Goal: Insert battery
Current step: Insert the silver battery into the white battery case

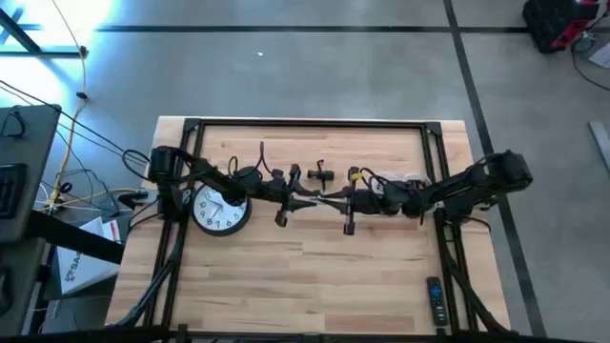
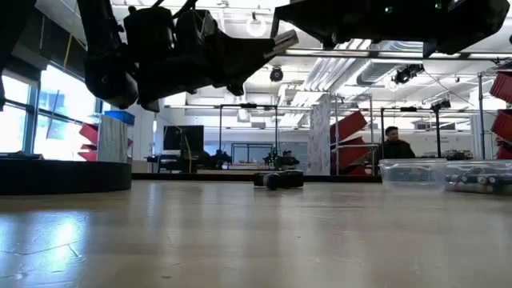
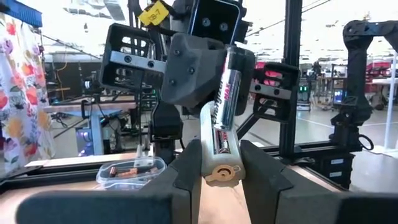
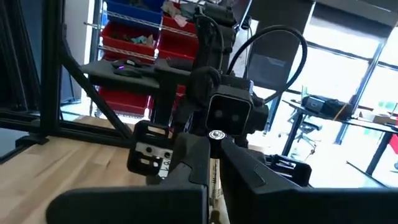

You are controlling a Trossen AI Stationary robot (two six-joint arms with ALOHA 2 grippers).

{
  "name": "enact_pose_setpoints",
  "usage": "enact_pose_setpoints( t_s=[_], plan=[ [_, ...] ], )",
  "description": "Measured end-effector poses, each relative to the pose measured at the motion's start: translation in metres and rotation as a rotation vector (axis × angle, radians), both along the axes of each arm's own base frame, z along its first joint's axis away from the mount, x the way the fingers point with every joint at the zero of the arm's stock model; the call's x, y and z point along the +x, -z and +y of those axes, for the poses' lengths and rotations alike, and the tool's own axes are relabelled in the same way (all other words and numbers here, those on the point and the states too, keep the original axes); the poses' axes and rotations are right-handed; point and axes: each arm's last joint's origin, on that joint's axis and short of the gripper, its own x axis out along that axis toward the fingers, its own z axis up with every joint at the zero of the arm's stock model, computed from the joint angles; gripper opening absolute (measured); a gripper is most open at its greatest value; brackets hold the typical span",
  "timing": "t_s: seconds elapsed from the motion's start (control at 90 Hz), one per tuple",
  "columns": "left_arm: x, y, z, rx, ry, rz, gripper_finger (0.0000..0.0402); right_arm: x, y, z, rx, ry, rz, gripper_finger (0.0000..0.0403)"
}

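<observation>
Above the table's middle my two grippers meet tip to tip. My left gripper (image 1: 303,197) (image 3: 219,177) is shut on a cream-coloured battery holder (image 3: 216,163). My right gripper (image 1: 335,198) (image 4: 215,163) is shut on a silver AA battery with red print (image 3: 225,93). The battery's lower end sits in the holder's open trough. Both are lifted clear of the table. A round white wall clock (image 1: 221,210) lies face up on the table under my left arm. My left gripper pinches the holder's near end (image 3: 208,175) between its two fingers, which lie level and come from the table's left. The holder stands clear of the table, its trough rising away from the fingers. My right gripper pinches the battery's upper part (image 3: 231,65) between its two fingers, coming level from the table's right. The battery stands tilted, its round end cap (image 4: 216,134) showing between the fingers and its lower end (image 3: 222,142) in the holder.
A clear plastic box of batteries (image 1: 402,178) (image 2: 412,173) stands at the back right. Small black parts (image 1: 319,173) (image 2: 278,180) lie at the back middle. A black remote control (image 1: 436,300) lies near the front right. The front middle of the wooden table (image 1: 315,276) is bare.
</observation>
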Motion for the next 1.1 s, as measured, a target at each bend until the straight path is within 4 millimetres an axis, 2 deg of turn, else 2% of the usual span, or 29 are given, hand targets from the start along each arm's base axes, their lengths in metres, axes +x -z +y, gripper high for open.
enact_pose_setpoints(
  t_s=[0.422, 0.711, 1.1],
  plan=[
    [0.000, 0.000, 0.000, 0.000, -0.002, -0.003, 0.0063, 0.000, 0.003, 0.000, 0.012, 0.006, 0.030, 0.0000],
    [-0.001, 0.002, 0.010, -0.032, -0.022, 0.024, 0.0063, 0.000, 0.005, -0.001, 0.033, 0.030, 0.051, 0.0000],
    [-0.001, 0.006, 0.014, -0.006, -0.015, 0.060, 0.0063, 0.000, 0.007, -0.002, 0.084, 0.079, 0.071, 0.0000]
  ],
)
